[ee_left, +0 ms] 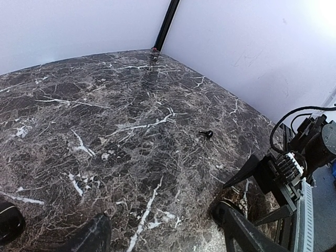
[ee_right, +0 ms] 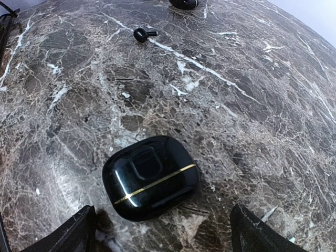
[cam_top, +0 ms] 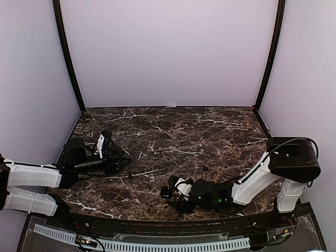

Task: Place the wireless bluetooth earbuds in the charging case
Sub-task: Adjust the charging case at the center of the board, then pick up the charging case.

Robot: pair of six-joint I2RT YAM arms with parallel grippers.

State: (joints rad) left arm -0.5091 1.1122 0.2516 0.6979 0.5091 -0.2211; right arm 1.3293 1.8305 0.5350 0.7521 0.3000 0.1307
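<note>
left claw point(ee_left: 163, 230), right claw point(ee_right: 165, 233) spread wide

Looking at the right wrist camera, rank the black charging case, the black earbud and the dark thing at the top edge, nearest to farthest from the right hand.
From the right hand:
1. Black charging case, just ahead, centre, lid shut.
2. Black earbud, well beyond the case, slightly left.
3. Dark thing at the top edge, farthest, cut off by the frame, so I cannot identify it.

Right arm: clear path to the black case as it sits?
Probably yes. The right gripper hangs open just short of the black case, which lies closed, with nothing between them.
</note>
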